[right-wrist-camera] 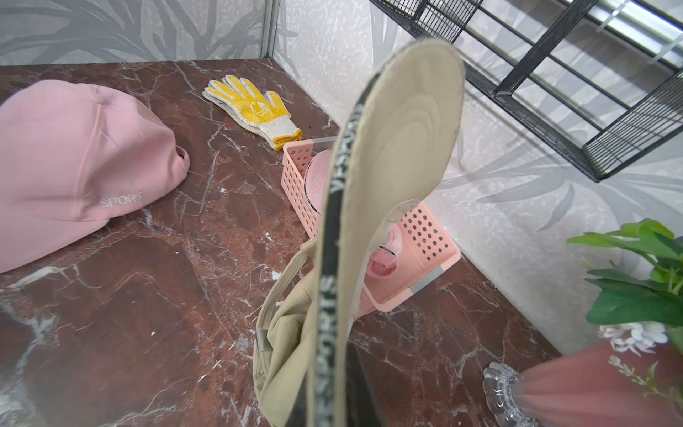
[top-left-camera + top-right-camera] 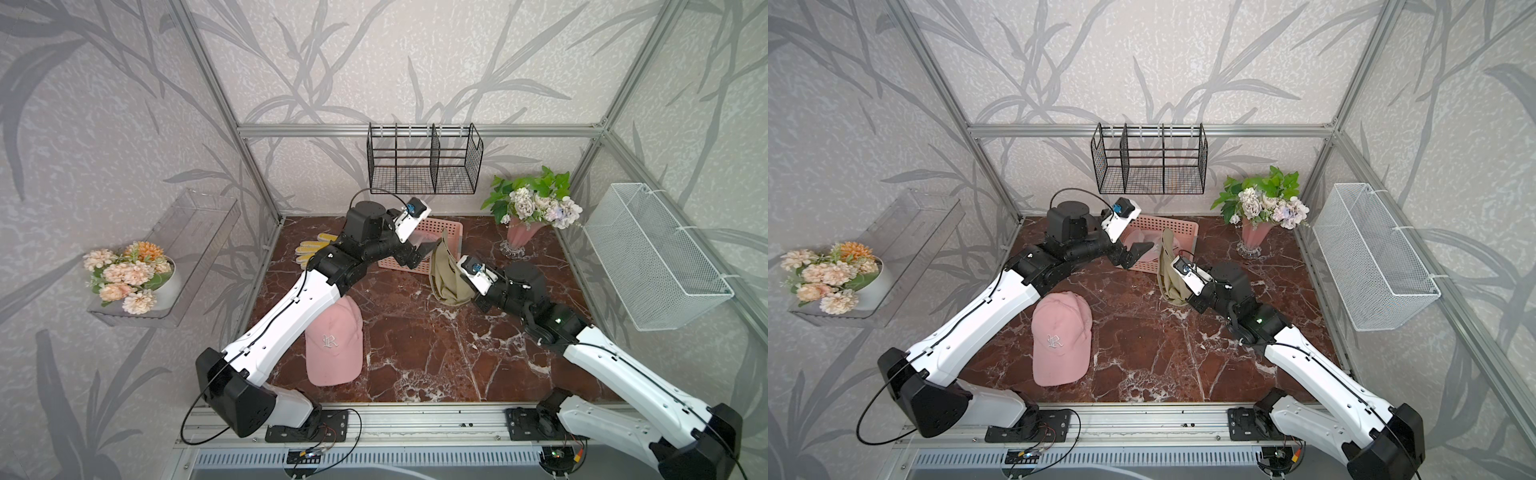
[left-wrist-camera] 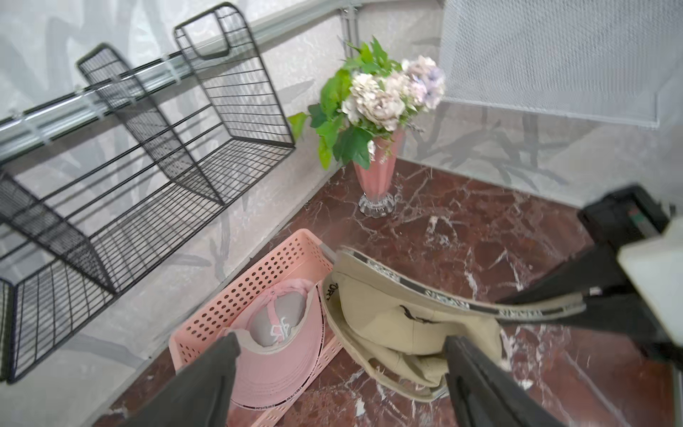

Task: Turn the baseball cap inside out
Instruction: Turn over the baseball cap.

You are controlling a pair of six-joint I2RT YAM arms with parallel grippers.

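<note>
Beige baseball cap [image 2: 446, 272] hung at the back of the tabletop [image 2: 436, 357], just beside the near wall of a pink perforated basket [image 3: 258, 273]. Its brim stood upright, the printed black edge strip showing, and the crown sagged below. Whether the crown touched the marble could not be told.

Right hand [image 3: 525, 310] was clamped shut on the brim's edge. Left hand [image 3: 342, 344] was spread wide and held nothing; one finger [image 3: 218, 366] was over the basket and the other was clear of the beige crown.

Inside the basket lay a pink cap with a grey lining [image 3: 281, 332]. A second pink cap [image 2: 334, 349] sat on the tabletop under the left arm, well apart. Yellow-dotted gloves [image 1: 251, 107] lay near the back left corner, and a pink flower vase [image 2: 519, 239] stood back right.
</note>
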